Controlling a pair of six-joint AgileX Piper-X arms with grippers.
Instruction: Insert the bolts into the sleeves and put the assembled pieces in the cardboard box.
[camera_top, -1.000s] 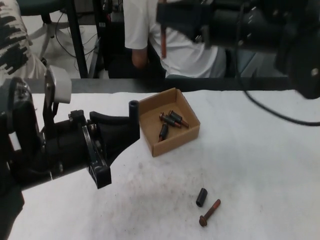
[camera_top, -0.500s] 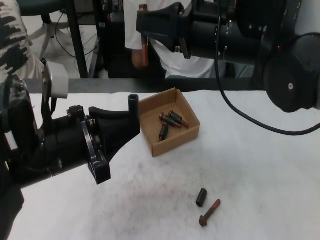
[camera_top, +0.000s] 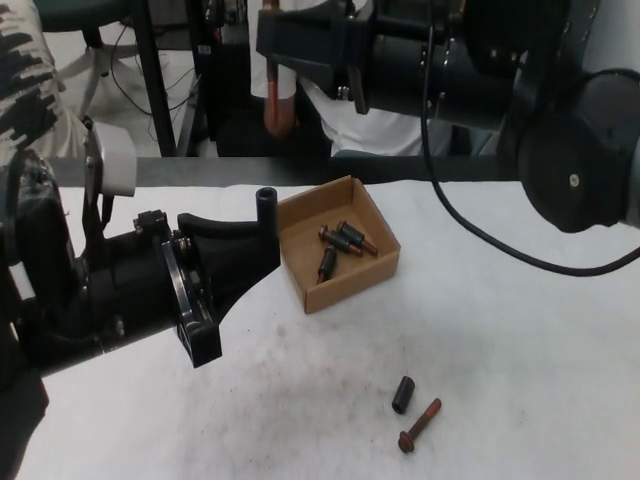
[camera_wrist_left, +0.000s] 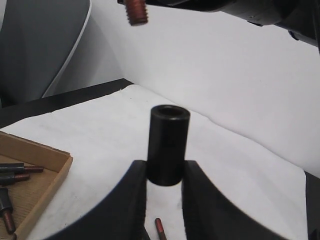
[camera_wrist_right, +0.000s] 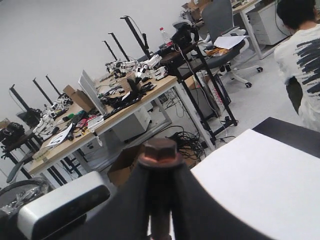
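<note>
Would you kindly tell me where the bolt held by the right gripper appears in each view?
High view: the bolt hangs from the right gripper, above the sleeve.
Left wrist view: its threaded tip, above the sleeve.
Right wrist view: its head, close up in that gripper.
Shared landmark: the sleeve in the left gripper.

Sleeve (camera_wrist_left: 168, 145): black, matt, smooth wall, faint sheen at the rim.
Left gripper (camera_wrist_left: 165, 170) fingers (camera_wrist_left: 125, 200): black, smooth, plastic-looking, dull.
Bolt (camera_wrist_right: 157, 152): copper-toned metal, dull, slightly tarnished on the hex head, with ridged threads at the tip.
Table (camera_top: 520, 330): white cloth cover, matt, slightly fuzzy, with grey smudges.
Cardboard box (camera_top: 350, 283): brown, matt, raw paper surface.
Loose bolt (camera_top: 419, 425): same copper-toned metal.
Loose sleeve (camera_top: 403, 394): matt black.
</note>
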